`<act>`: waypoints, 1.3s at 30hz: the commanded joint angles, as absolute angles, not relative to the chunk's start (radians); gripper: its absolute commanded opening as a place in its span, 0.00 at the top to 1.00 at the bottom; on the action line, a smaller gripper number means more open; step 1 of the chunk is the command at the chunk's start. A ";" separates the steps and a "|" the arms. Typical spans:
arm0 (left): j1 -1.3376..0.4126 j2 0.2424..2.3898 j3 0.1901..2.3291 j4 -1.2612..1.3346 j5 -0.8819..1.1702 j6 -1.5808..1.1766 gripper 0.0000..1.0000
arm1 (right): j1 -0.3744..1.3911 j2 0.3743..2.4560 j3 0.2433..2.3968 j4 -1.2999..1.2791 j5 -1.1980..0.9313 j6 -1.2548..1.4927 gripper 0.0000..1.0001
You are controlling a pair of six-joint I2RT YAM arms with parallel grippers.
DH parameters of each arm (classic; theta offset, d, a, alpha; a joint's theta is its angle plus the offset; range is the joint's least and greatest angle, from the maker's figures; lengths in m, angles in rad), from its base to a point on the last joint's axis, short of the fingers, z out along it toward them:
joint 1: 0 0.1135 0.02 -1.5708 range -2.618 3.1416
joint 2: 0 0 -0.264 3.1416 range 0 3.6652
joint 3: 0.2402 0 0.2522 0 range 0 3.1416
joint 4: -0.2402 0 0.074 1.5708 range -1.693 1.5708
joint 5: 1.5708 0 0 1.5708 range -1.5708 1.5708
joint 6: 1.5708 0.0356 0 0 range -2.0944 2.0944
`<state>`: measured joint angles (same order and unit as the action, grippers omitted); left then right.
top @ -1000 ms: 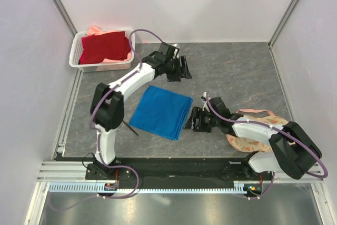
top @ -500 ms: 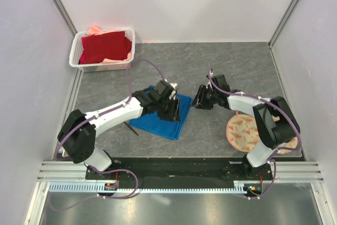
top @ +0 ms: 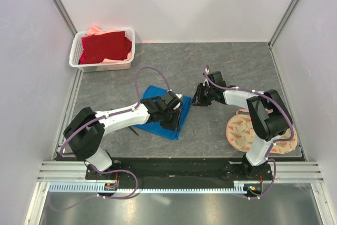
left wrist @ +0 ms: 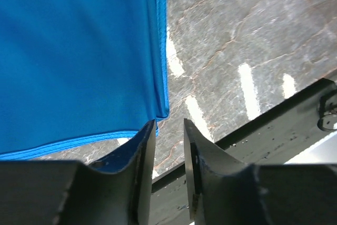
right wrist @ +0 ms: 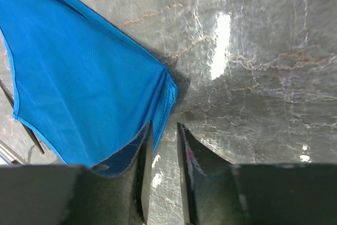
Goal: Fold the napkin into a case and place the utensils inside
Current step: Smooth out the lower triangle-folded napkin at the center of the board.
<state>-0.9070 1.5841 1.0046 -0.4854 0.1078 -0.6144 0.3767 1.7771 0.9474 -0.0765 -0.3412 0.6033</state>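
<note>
Napkin (top: 154, 93): flat on the tabletop (top: 231, 67), left of the middle and closer to the near edge than the far one; a broad rectangle (right-hand edge looks layered in the top view).
Left gripper (left wrist: 168, 125): down at the napkin's near right corner; jaws a narrow gap apart, corner of the cloth right at the tips, nothing visibly pinched.
Right gripper (right wrist: 164, 126): at the far right corner of the napkin; jaws likewise a narrow gap apart, cloth edge running down to one finger, no clear hold.
Utensils: one thin black piece (top: 130, 129) on the tabletop just beside the napkin's left edge (partly under the left arm); no others made out.
Done so far: seemingly a first fold or so; no long narrow case yet.
Left to do: probably taking both right-hand corners, folding further into a pouch, then sliding the utensils inside.
Elsewhere: white basket (top: 79, 51) with a red cloth (top: 105, 46) at the far left corner; round floral mat (top: 239, 130) near the near right corner.
</note>
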 commanded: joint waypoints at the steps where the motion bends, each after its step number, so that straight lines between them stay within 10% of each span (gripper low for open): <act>1: -0.928 1.614 1.002 -0.433 0.095 -0.660 0.68 | 0.374 1.750 1.009 -0.098 -0.325 0.568 0.70; 39: -0.976 1.721 1.031 -0.460 0.003 -0.690 0.65 | 0.388 1.882 1.094 -0.064 -0.350 0.672 0.72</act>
<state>-0.9588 1.6993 1.0012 -0.4625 0.0429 -0.6685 0.3782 1.8938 1.0637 -0.0647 -0.3573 0.6624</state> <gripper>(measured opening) 0.368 0.274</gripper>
